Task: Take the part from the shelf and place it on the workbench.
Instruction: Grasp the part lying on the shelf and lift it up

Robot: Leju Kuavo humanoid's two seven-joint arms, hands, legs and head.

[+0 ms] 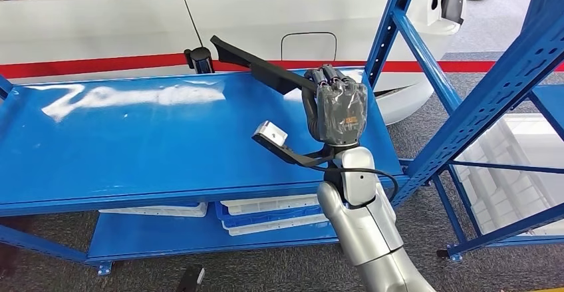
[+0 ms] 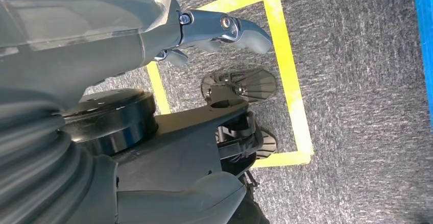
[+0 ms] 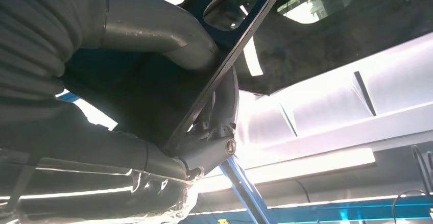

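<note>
The part is a long, thin black strip. My right hand grips it near one end, fingers wrapped round it. The strip slants up and away to the left, above the back of the blue workbench top. In the right wrist view the black part crosses between my thumb and the darker fingers. My left hand hangs beside my body over grey carpet, fingers apart and holding nothing.
Blue shelf uprights and a slanted brace stand close to the right of my right arm. A white car body with a red stripe is behind the bench. White bins lie on the lower level. Yellow floor tape marks the carpet.
</note>
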